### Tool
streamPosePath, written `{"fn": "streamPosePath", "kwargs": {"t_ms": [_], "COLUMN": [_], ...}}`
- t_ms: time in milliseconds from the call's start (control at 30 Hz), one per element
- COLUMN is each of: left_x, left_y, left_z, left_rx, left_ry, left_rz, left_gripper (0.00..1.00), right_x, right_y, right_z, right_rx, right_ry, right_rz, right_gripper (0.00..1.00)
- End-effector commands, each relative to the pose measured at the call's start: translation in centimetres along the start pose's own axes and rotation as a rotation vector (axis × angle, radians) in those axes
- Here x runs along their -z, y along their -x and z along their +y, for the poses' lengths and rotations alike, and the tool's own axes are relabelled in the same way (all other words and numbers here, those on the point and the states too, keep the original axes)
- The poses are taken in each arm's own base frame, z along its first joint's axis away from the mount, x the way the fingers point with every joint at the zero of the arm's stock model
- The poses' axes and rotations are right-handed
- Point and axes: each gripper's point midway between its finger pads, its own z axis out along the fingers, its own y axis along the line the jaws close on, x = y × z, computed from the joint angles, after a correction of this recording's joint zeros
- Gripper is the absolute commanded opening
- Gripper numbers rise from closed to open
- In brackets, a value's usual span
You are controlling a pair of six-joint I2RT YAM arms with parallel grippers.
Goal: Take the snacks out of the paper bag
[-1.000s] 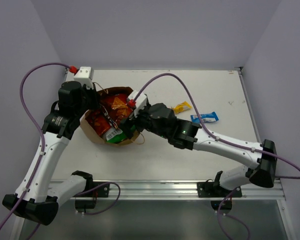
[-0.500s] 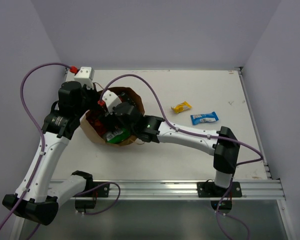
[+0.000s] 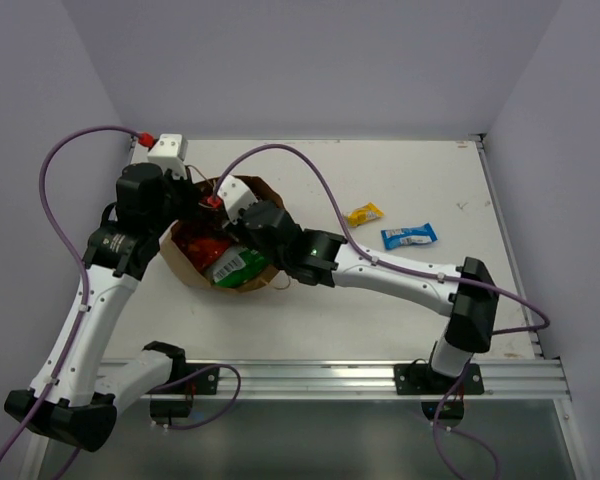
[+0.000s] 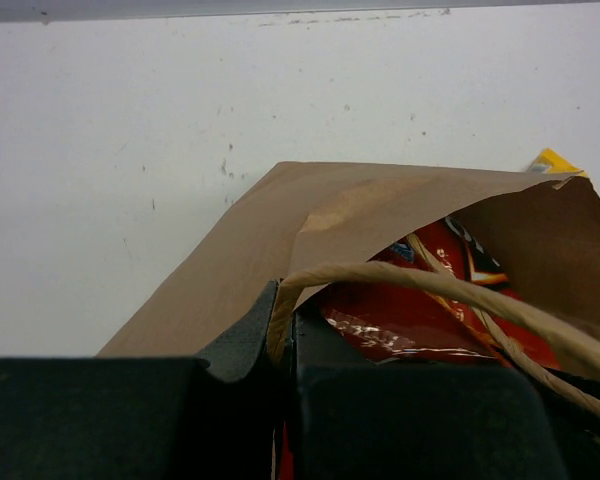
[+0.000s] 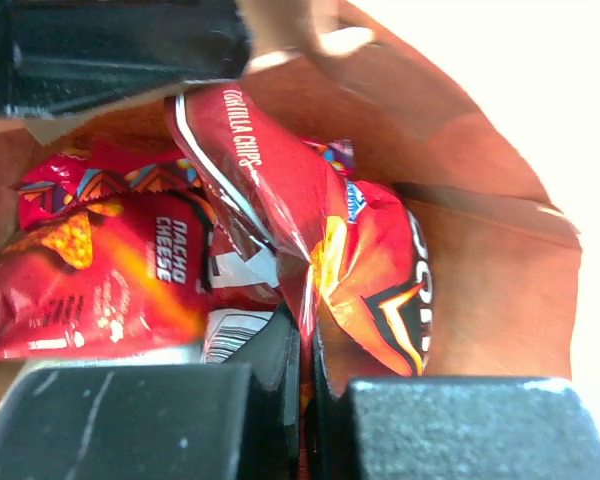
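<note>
The brown paper bag (image 3: 183, 264) stands upright at the table's left, mouth open upward. My left gripper (image 3: 188, 203) is shut on its upper rim and twisted handle (image 4: 460, 292), so the mouth stays open; the pinch shows in the left wrist view (image 4: 285, 325). My right gripper (image 3: 222, 230) reaches inside the bag and is shut on the crimped edge of a red-orange Doritos bag (image 5: 375, 265), with the pinch low in the right wrist view (image 5: 310, 345). A second Doritos bag (image 5: 110, 285) lies beside it. A white-green chip bag (image 3: 238, 266) sits at the bag's mouth.
A small yellow wrapper (image 3: 363, 214) and a blue wrapper (image 3: 409, 236) lie on the white table (image 3: 400, 170) to the right of the bag. The bag's brown wall (image 5: 490, 280) closes in around my right gripper. Purple cables arc over both arms.
My right gripper went from open at the bag's mouth to deep inside the bag, and it closed on the Doritos bag. The left gripper has kept its hold on the rim.
</note>
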Motion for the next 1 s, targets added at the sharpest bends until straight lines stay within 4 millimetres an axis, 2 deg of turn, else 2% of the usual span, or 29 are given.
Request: {"fn": "streamPosePath", "kwargs": {"t_ms": [0,67,100,167,200,267,300,367,400,467,500,533,567,600,633,667,700,733,767,800,833,867,933,967], "left_x": [0.2,0.3,0.3,0.2,0.2,0.1,0.0,-0.1,-0.1,-0.1,-0.1,-0.1,-0.2,-0.2,-0.3,-0.3,-0.3,-0.4,-0.4,-0.4,-0.3,-0.4,-0.3,-0.3], "left_y": [-1.4,-1.2,-1.1,-1.0,-1.0,-1.0,-1.1,-1.1,-1.1,-1.0,-1.0,-0.9,-0.9,-0.9,-0.9,-1.0,-1.0,-1.0,-1.0,-0.9,-0.9,-1.0,-1.0,-1.0], "left_z": [0.7,1.0,1.1,1.3,1.4,1.5,1.6,1.7,1.7,1.7,1.8,1.8,1.8,1.8,1.8,1.7,1.7,1.6,1.6,1.5,1.5,1.4,1.2,1.2], "left_rx": [-0.018,-0.021,-0.022,-0.02,-0.02,-0.019,-0.018,-0.019,-0.019,-0.018,-0.017,-0.018,-0.018,-0.018,-0.018,-0.018,-0.018,-0.017,-0.017,-0.017,-0.016,-0.016,-0.014,-0.014], "left_ry": [0.03,0.046,0.054,0.067,0.069,0.08,0.085,0.09,0.092,0.093,0.094,0.097,0.097,0.096,0.095,0.09,0.089,0.087,0.084,0.081,0.079,0.075,0.064,0.061], "left_rz": [0.041,0.035,0.036,0.033,0.033,0.034,0.037,0.04,0.04,0.034,0.035,0.033,0.035,0.035,0.037,0.037,0.039,0.039,0.04,0.039,0.037,0.038,0.038,0.039], "left_gripper": [0.0,0.0,0.0,0.0,0.0,0.0,0.0,0.0,0.0,0.0,0.0,0.0,0.0,0.0,0.0,0.0,0.0,0.0,0.0,0.0,0.0,0.0,0.0,0.0], "right_x": [3.2,4.4,5.9,7.4,9.3,11.2,13.3,15.1,16.9,17.8,18.0,19.3,19.2,19.1,19.6,19.2,18.8,18.5,17.5,17.2,16.6,15.6,14.3,13.3], "right_y": [3.2,3.7,5.0,5.6,7.0,7.8,9.2,10.0,10.9,10.9,10.9,11.3,10.6,10.0,9.9,8.7,7.4,6.4,4.6,2.8,1.5,-1.1,-4.1,-6.6], "right_z": [-1.8,-2.0,-2.4,-2.3,-3.0,-3.0,-3.4,-3.9,-5.0,-6.8,-8.5,-9.9,-11.0,-13.6,-15.1,-16.4,-19.5,-21.1,-22.7,-25.8,-27.3,-30.2,-32.8,-35.1], "right_rx": [-0.015,-0.018,-0.032,-0.049,-0.071,-0.095,-0.115,-0.142,-0.158,-0.185,-0.201,-0.226,-0.237,-0.247,-0.253,-0.252,-0.255,-0.252,-0.25,-0.251,-0.246,-0.254,-0.258,-0.27], "right_ry": [0.009,0.033,0.06,0.108,0.127,0.173,0.211,0.236,0.23,0.19,0.15,0.139,0.11,0.042,0.003,-0.043,-0.138,-0.191,-0.249,-0.343,-0.389,-0.475,-0.542,-0.6], "right_rz": [-0.079,-0.098,-0.135,-0.163,-0.208,-0.245,-0.297,-0.334,-0.376,-0.39,-0.399,-0.429,-0.422,-0.419,-0.429,-0.407,-0.383,-0.361,-0.315,-0.275,-0.244,-0.185,-0.123,-0.072], "right_gripper": [0.0,0.0,0.0,0.0,0.0,0.0,0.0,0.0,0.0,0.0,0.0,0.0,0.0,0.0,0.0,0.0,0.0,0.0,0.0,0.0,0.0,0.0,0.0,0.0]}}
